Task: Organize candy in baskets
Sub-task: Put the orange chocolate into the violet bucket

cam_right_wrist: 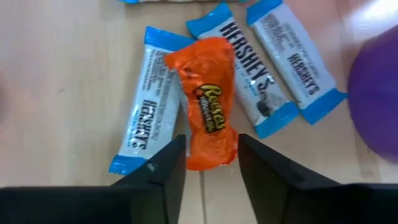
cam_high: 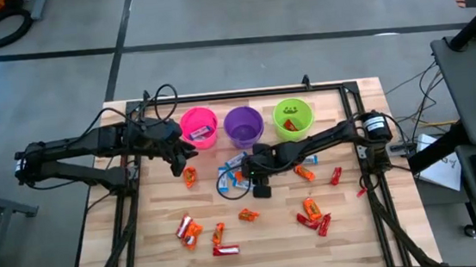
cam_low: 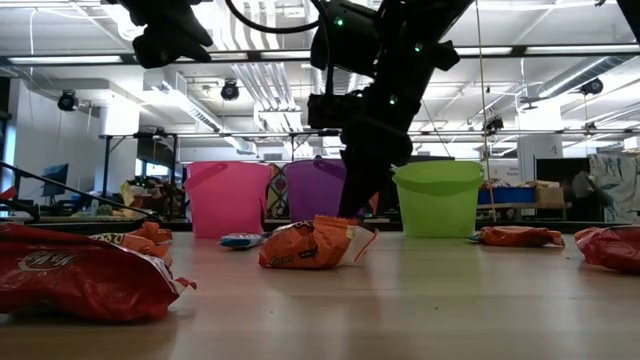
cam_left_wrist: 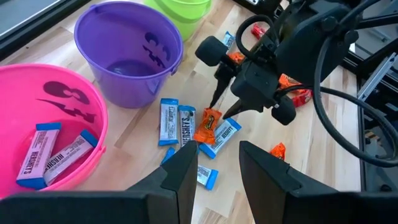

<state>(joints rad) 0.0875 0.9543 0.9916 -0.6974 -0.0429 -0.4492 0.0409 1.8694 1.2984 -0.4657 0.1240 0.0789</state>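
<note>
high: three baskets in a row, pink [cam_high: 198, 126], purple [cam_high: 243, 125], green [cam_high: 293, 116]; loose candy hard to count | low: arms' tops cut off | left wrist: left gripper [cam_left_wrist: 219, 163] apart, empty; two blue bars in pink | right wrist: right gripper [cam_right_wrist: 211, 163] parted astride orange candy [cam_right_wrist: 208, 112] among three blue bars.

buckets: three in a row near the table's [cam_high: 350, 227] top edge in the high view, left bucket [cam_high: 198, 124], middle bucket [cam_high: 243, 124], right bucket [cam_high: 293, 116]
left bucket contents: two bars [cam_left_wrist: 53, 155]
cluster: bars [cam_high: 234, 173] just below the middle bucket, one bar [cam_right_wrist: 208, 112] lying on the others
right gripper [cam_high: 250, 177]: over the cluster
left gripper [cam_high: 178, 160]: below the left bucket
scattered bars: lower centre [cam_high: 199, 232] and lower right [cam_high: 314, 213] of the table
</note>
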